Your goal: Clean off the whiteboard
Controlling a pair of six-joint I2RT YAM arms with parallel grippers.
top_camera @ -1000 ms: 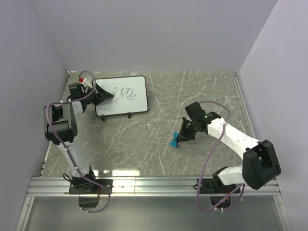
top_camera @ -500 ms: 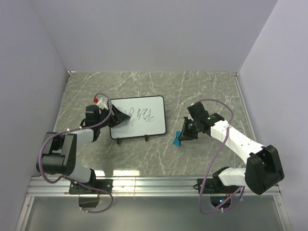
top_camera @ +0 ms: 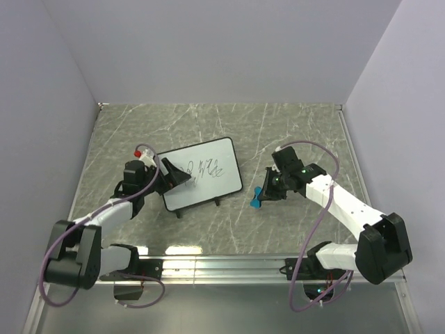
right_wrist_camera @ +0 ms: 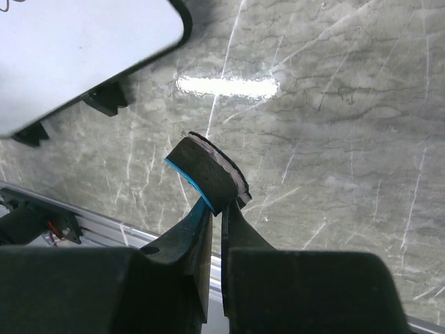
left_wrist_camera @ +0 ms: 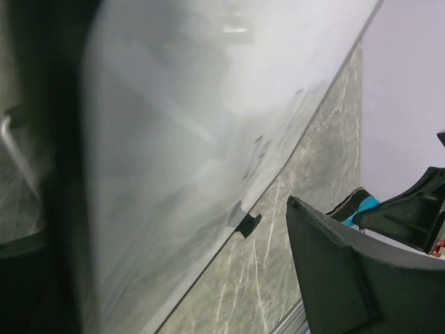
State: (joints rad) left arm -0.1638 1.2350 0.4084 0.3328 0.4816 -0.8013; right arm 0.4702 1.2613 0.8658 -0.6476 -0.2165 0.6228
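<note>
Left jaws are wide open at the whiteboard's L short edge; right jaws are shut tight on the blue eraser [top_camera: 256, 199]. Board sits L of centre on the desk [top_camera: 299, 129], long axis approx. L–R but skewed, R end farther from the arm bases. Black feet [top_camera: 219, 202] run along the near long edge, scribbles [top_camera: 206, 167] mid-face. Eraser is just beside the board's near R corner, not touching. Open desk lies beyond the board & across the R half; walls [top_camera: 222, 49] are well apart from both. Desk is grey marbled w/ a glare patch [right_wrist_camera: 226, 87]; walls pale lilac, metal rail [top_camera: 222, 263] at the near edge.
</note>
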